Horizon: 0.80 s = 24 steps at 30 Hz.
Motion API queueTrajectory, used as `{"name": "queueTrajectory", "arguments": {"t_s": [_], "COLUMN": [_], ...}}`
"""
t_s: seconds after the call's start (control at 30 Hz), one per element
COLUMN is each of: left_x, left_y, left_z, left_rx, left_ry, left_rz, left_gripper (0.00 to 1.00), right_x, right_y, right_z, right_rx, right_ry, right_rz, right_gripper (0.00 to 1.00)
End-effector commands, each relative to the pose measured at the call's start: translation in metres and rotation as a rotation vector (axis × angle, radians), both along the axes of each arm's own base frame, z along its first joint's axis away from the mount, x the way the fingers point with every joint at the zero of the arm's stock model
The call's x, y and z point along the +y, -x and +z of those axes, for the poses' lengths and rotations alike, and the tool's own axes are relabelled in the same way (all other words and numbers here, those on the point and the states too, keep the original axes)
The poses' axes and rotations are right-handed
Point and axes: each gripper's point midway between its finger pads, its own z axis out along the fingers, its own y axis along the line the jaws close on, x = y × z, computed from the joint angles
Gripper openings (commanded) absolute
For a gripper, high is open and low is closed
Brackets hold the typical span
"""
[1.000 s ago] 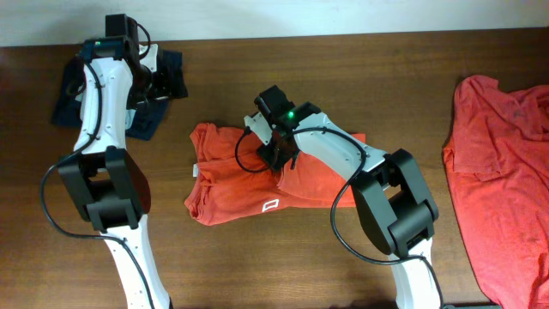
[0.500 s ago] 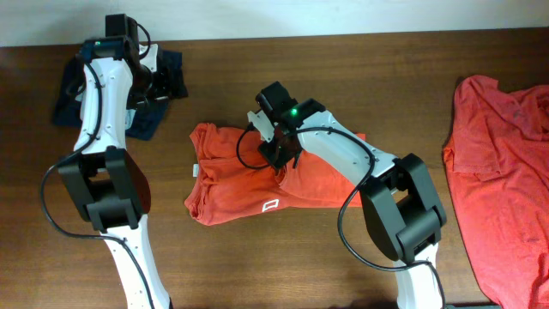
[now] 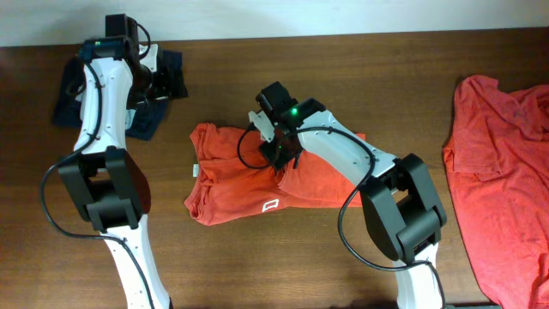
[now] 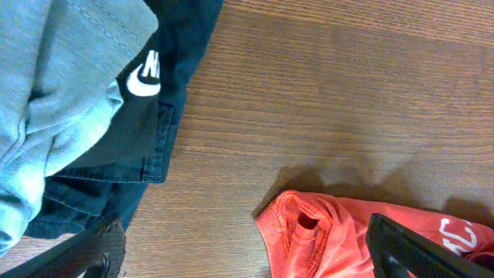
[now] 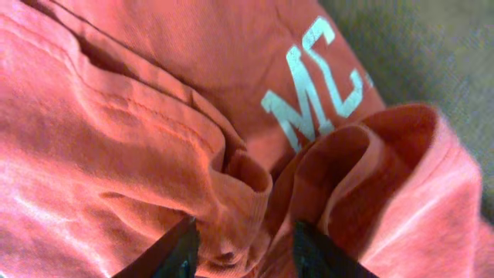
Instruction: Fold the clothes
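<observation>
Two orange-red shirts are lying on the table (image 3: 343, 275): the spread shirt (image 3: 502, 172) at the right edge, the bunched shirt (image 3: 249, 184) running left-to-right mid-table with the right hand (image 3: 276, 154) on its far hem. By the far-left corner, the left hand (image 4: 247, 259) is gaping wide, empty, farther off. The fingers (image 5: 179, 249) of the right hand (image 5: 243, 255) are opening, having let go of a raised fold.

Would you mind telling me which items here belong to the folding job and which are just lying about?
Job:
centre orange-red T-shirt, partly folded
second orange-red T-shirt, right edge, unfolded
right end effector, at the centre shirt's fold

Lying about:
dark navy garment, top left
light blue denim overlapping it
</observation>
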Motion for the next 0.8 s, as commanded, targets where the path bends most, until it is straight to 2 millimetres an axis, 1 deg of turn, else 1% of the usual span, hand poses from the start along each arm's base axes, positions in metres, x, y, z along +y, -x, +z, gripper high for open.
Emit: {"name": "queueTrajectory", "arguments": {"t_s": [0.0,0.03,0.07,0.13,0.17,0.2,0.23,0.27,0.3,0.33,0.37,0.43,0.5,0.6,0.67,0.77], "left_x": [0.002,0.002,0.002,0.002,0.002,0.002,0.002,0.002,0.002,0.002,0.002,0.002,0.002,0.002,0.002,0.002], "left_y": [-0.003,-0.003,-0.003,-0.003,-0.003,-0.003,-0.003,-0.003,-0.003,-0.003,-0.003,-0.003,-0.003,-0.003,-0.003,-0.003], "left_z": [0.010,0.010,0.010,0.010,0.010,0.010,0.010,0.010,0.010,0.010,0.010,0.010,0.010,0.010,0.010,0.010], "left_rx": [-0.030,-0.030,-0.030,-0.030,-0.030,-0.030,-0.030,-0.030,-0.030,-0.030,-0.030,-0.030,-0.030,-0.030,-0.030,-0.030], "left_ry": [-0.011,-0.011,-0.011,-0.011,-0.011,-0.011,-0.011,-0.011,-0.011,-0.011,-0.011,-0.011,-0.011,-0.011,-0.011,-0.011], "left_rz": [-0.012,-0.012,-0.012,-0.012,-0.012,-0.012,-0.012,-0.012,-0.012,-0.012,-0.012,-0.012,-0.012,-0.012,-0.012,-0.012], "left_gripper": [0.99,0.99,0.99,0.99,0.99,0.99,0.99,0.99,0.99,0.99,0.99,0.99,0.99,0.99,0.99,0.99], "right_x": [0.009,0.010,0.011,0.008,0.007,0.004,0.003,0.002,0.002,0.004,0.007,0.013,0.012,0.008,0.008,0.017], "right_y": [-0.026,-0.031,-0.037,-0.043,-0.044,-0.043,-0.040,-0.037,-0.032,-0.025,-0.019,-0.006,0.003,0.011,0.014,0.018], "right_z": [0.065,0.081,0.099,0.120,0.127,0.128,0.127,0.124,0.116,0.109,0.102,0.086,0.067,0.036,0.021,0.006], "right_rx": [-0.146,-0.177,-0.211,-0.244,-0.248,-0.241,-0.227,-0.208,-0.180,-0.143,-0.104,-0.034,0.020,0.090,0.116,0.144], "right_ry": [-0.076,-0.096,-0.116,-0.145,-0.152,-0.148,-0.143,-0.137,-0.133,-0.143,-0.158,-0.182,-0.170,-0.145,-0.146,-0.195], "right_rz": [-0.005,-0.009,-0.016,-0.047,-0.061,-0.067,-0.066,-0.065,-0.060,-0.049,-0.038,-0.018,-0.024,-0.077,-0.092,-0.077], "right_gripper": [0.52,0.54,0.58,0.65,0.65,0.59,0.47,0.31,0.18,0.06,0.04,0.04,0.04,0.04,0.04,0.04]}}
